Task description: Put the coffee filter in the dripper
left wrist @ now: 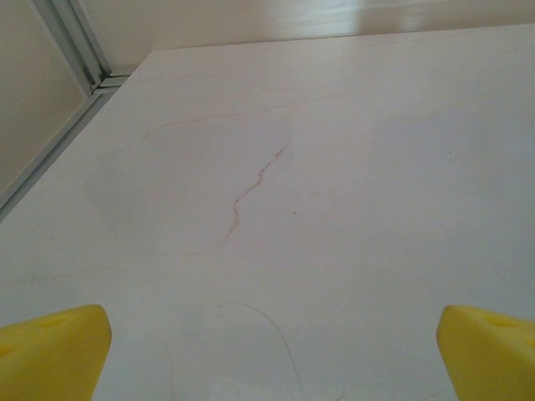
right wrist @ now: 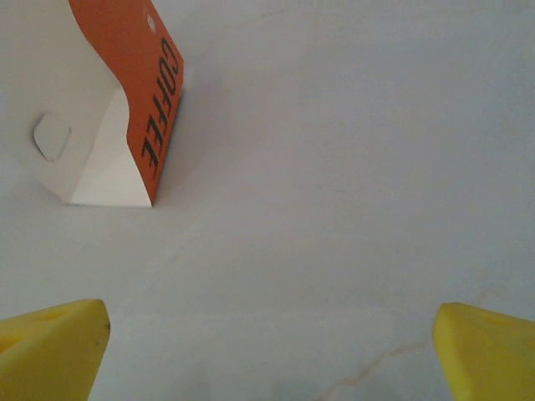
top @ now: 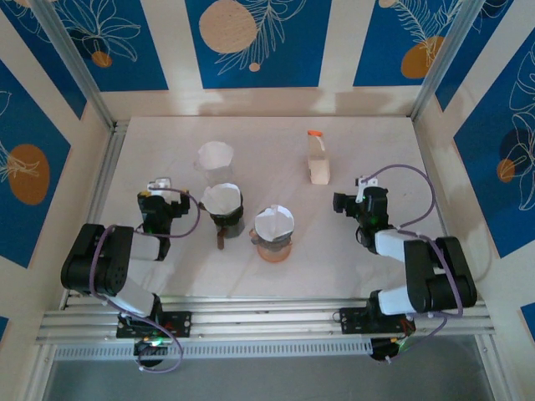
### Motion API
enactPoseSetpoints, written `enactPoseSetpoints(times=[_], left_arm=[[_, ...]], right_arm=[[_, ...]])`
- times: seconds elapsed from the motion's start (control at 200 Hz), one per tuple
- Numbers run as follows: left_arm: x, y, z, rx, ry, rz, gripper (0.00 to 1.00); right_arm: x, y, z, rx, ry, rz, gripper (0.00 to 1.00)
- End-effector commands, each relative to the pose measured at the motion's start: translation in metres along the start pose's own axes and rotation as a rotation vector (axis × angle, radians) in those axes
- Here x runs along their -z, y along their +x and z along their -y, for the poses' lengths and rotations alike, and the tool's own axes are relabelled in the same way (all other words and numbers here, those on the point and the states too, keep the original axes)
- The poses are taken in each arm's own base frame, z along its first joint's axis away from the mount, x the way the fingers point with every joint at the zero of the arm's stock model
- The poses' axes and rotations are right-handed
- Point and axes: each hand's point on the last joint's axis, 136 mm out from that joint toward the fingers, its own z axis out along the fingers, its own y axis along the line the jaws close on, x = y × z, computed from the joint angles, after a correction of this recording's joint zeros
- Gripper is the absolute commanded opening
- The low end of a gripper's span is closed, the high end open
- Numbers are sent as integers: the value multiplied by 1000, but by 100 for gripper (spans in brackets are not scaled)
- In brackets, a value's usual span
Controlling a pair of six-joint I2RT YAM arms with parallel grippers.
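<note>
Lab test cell: aluminium frame (top: pixel 77 71), printed panels (top: pixel 251 42).

Top view overhead, downward; 2 wrist views close over table (top: pixel 393 167).

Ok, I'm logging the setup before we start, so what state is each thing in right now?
Left end effector: open, empty, above bare table.
Right end effector: open, empty, facing the coffee box.
Coffee box: upright, untouched.
Dark dripper: upright, white filter inside.
Orange dripper: upright, white filter inside.
Pale cup: upright; contents unclear.
</note>
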Motion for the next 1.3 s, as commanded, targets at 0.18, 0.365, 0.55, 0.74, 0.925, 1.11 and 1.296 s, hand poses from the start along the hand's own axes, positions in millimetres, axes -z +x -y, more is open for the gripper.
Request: enactPoseSetpoints(times=[0.18,0.365,0.55,0.74,0.925,1.11,1.296], left_arm=[[-4,-4,2,10,14,7,100],[-4,-4,2,10,15,7,100],[-4,-4,2,10,15,8,100],[-4,-5,3,10,15,11,100],[-4,-4,2,10,15,8,100],[-4,-4,3,9,18,9,100],[-4,-5,4,8,21,9,100]], right_arm=[[-13,-28,-9,-24,-122,121,99],[-13,-28,-8,-28,-127,127,99],[-12,-29,-8,-28,-128,129,99],[-12,-29,-9,-27,-130,130,99],[-12,-29,-9,-28,-130,129,99],[-12,-29,-9,-28,-130,129,99],[-12,-28,-9,-27,-130,127,99]])
